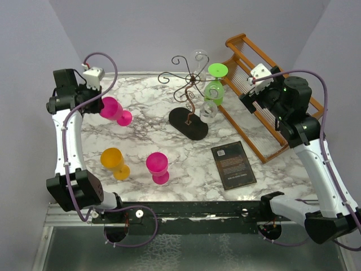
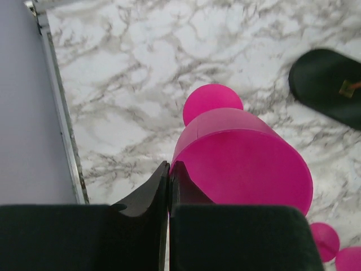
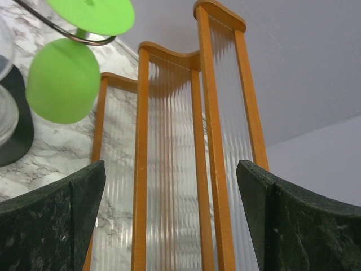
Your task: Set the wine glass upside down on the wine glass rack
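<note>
A magenta wine glass (image 1: 111, 107) is tilted only a little at the table's left. Its foot (image 1: 124, 117) points toward the middle. My left gripper (image 1: 99, 99) is shut on the rim of its bowl (image 2: 242, 164), one finger inside and one outside (image 2: 149, 192). The wine glass rack (image 1: 189, 87), dark wire with curled arms on a black oval base (image 1: 189, 124), stands at centre back. A green glass (image 1: 214, 90) and a clear glass (image 1: 209, 113) hang upside down on it. My right gripper (image 1: 249, 96) is open and empty (image 3: 172, 186), just right of the green glass (image 3: 62, 79).
A wooden slatted dish rack (image 1: 271, 107) fills the right side, right behind my right gripper (image 3: 206, 141). An orange glass (image 1: 113, 162) and a pink glass (image 1: 158, 167) stand at front left. A dark book (image 1: 233, 164) lies at front right. The table's left rim (image 2: 59, 113) is close.
</note>
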`<state>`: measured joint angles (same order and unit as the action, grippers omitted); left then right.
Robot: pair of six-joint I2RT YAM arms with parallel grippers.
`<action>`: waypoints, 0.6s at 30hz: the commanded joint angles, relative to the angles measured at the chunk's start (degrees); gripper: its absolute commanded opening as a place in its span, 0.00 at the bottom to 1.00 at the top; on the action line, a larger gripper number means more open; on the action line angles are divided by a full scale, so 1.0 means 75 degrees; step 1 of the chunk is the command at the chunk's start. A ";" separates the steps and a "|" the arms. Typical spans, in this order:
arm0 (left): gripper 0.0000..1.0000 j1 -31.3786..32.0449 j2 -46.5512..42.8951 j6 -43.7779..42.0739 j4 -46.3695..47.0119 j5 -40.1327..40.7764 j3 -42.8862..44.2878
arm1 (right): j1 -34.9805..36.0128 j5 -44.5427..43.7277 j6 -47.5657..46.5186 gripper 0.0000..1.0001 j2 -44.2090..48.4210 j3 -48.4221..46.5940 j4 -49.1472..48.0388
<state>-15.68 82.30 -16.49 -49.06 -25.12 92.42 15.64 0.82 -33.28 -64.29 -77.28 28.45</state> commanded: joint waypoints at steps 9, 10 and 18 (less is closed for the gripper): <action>0.00 0.0168 0.0405 0.3324 0.2056 -0.0739 0.2704 | -0.0046 0.0606 0.0089 0.96 -0.1352 -0.2660 0.0877; 0.00 0.0219 0.0407 0.3492 0.2214 -0.0746 0.2765 | -0.0046 0.0781 0.0146 0.95 -0.1485 -0.2869 0.0957; 0.00 0.1269 0.0456 0.4347 0.3270 -0.0358 0.3225 | 0.0457 0.1241 0.0699 0.84 -0.2551 -0.4507 0.1147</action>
<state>-10.90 85.17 10.70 -31.44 -28.56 113.51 16.67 7.01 -31.42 -80.38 -106.21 35.92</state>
